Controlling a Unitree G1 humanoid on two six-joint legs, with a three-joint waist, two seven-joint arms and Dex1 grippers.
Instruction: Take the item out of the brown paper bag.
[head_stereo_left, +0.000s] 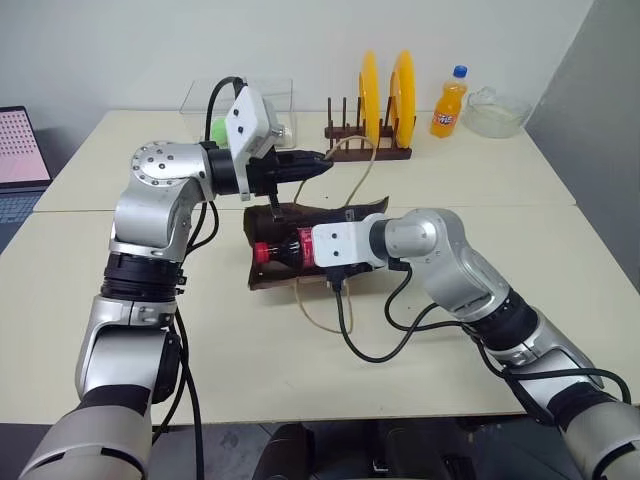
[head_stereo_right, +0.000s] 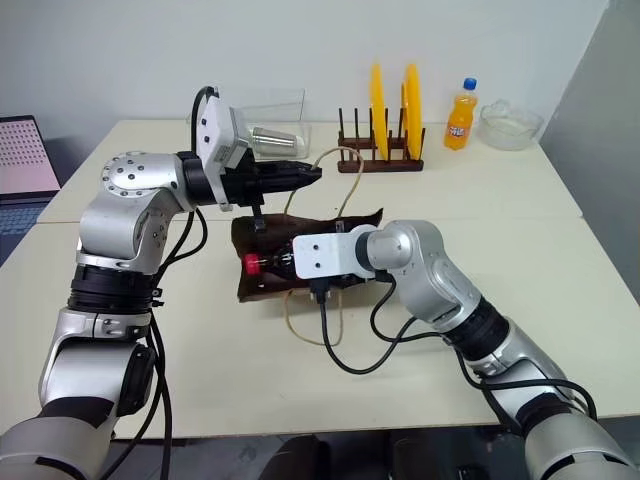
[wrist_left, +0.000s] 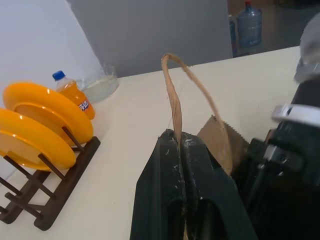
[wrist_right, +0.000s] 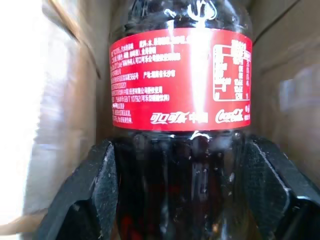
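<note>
Both right pincer (wrist_right: 180, 200) fingers (wrist_right: 92, 195) flank the cola bottle (wrist_right: 180, 85).

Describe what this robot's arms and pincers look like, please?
Both arms are built of rounded silver-grey metal segments joined by black rings, with screw holes on the round joint caps. Black cables loop loosely alongside them. Each wrist carries a white boxy block. The left pincer and right pincer each have two black fingers; the right one's inner pads look finely textured.
</note>
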